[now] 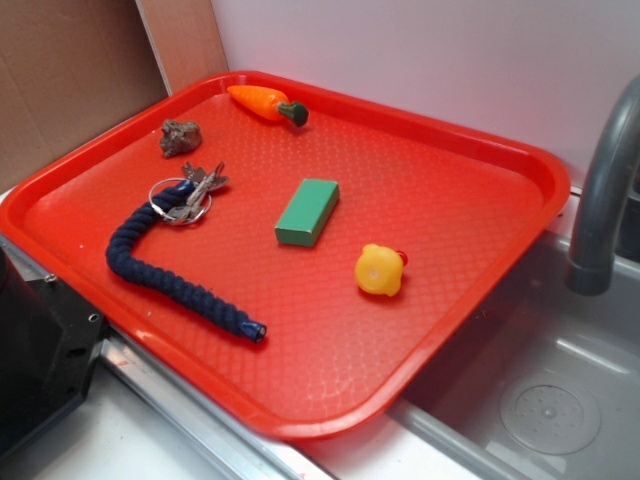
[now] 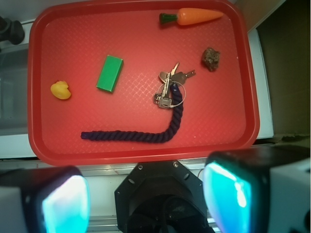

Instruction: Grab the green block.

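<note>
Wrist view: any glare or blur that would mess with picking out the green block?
Wrist view: green block sharp, evenly lit on the red tray; only the claw fingers are blurred, glowing cyan at the bottom edge. Exterior view: block clear, soft shadows, pale glare along the tray's far rim.

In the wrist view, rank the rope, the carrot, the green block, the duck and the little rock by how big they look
Largest to smallest:
1. blue rope
2. toy carrot
3. green block
4. yellow duck and brown rock, which look about alike, so I won't rank them.
</note>
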